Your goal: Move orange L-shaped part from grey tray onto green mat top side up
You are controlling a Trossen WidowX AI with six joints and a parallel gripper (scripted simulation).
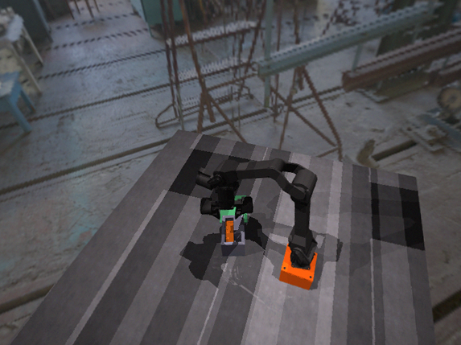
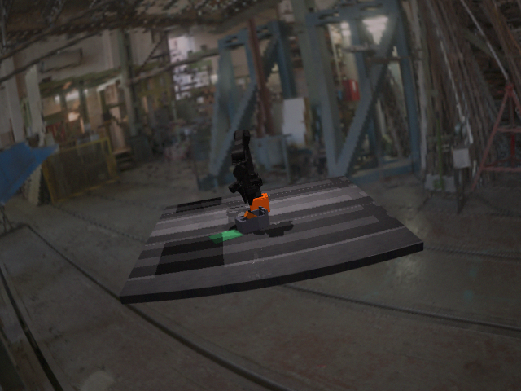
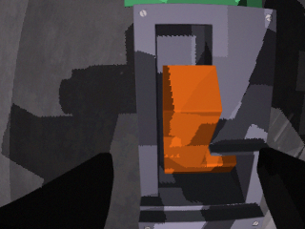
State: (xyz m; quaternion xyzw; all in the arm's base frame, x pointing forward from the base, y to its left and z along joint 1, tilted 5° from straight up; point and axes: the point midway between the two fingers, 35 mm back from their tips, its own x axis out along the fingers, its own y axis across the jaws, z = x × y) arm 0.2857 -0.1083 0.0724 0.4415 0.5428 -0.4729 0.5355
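The orange part (image 1: 229,231) (image 2: 249,215) (image 3: 193,91) sits tilted in the pocket of the grey tray (image 1: 233,250) (image 2: 252,226) (image 3: 144,167). Its end toward the mat is raised, and its L-shaped end is low in the pocket at the bottom of the wrist view. The green mat (image 1: 240,197) (image 2: 225,236) (image 3: 191,2) lies beside the tray's end, past the raised end. My gripper (image 1: 226,208) (image 3: 187,162) is open above the tray, its fingers wide apart on either side of the part in the wrist view, holding nothing. My fingertips cannot be made out in the exterior view.
The arm's orange base (image 1: 296,271) (image 2: 263,203) stands on the striped table (image 1: 151,319) (image 2: 319,257), to the right of the tray in the top view. The tray's walls stand around the part. Dark arm shadows fall across the tray and the table.
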